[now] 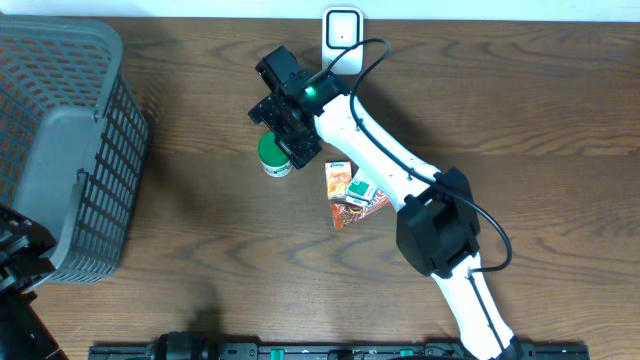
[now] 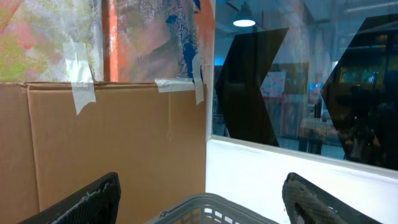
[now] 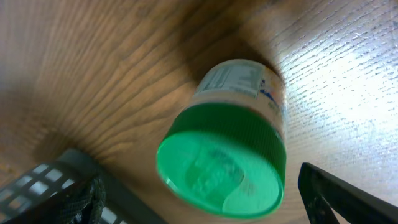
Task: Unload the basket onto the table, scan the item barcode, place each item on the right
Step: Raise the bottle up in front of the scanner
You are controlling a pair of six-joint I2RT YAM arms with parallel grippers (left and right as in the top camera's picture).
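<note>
The scan has not been made; judging from the pictures, the work is at its first step, the pickup. The jar (image 1: 275, 156) with the green lid stands on the desk (image 1: 520, 100), near the middle and slightly tilted in the right wrist view. The right hand (image 1: 285, 130) hangs just above it with its fingers (image 3: 339, 193) spread wide to either side of the lid. They are not touching the jar, so nothing is gripped.

The white scanner (image 1: 342, 30) sits at the far edge of the desk, a short way beyond the jar and apart from it. Three small packets (image 1: 352, 190) lie just to the side, under the arm, untouched.

The left hand (image 2: 202, 205) is parked at the near corner beside the grey basket (image 1: 60, 150). Its fingers are apart and empty, and its camera looks over the basket rim at a cardboard sheet (image 2: 112, 143) and a window (image 2: 305, 74).

What is left is nearly everything: close on the jar, lift it, turn its label toward the scanner and hold it there. Whether the barcode faces outward cannot be told from here.
</note>
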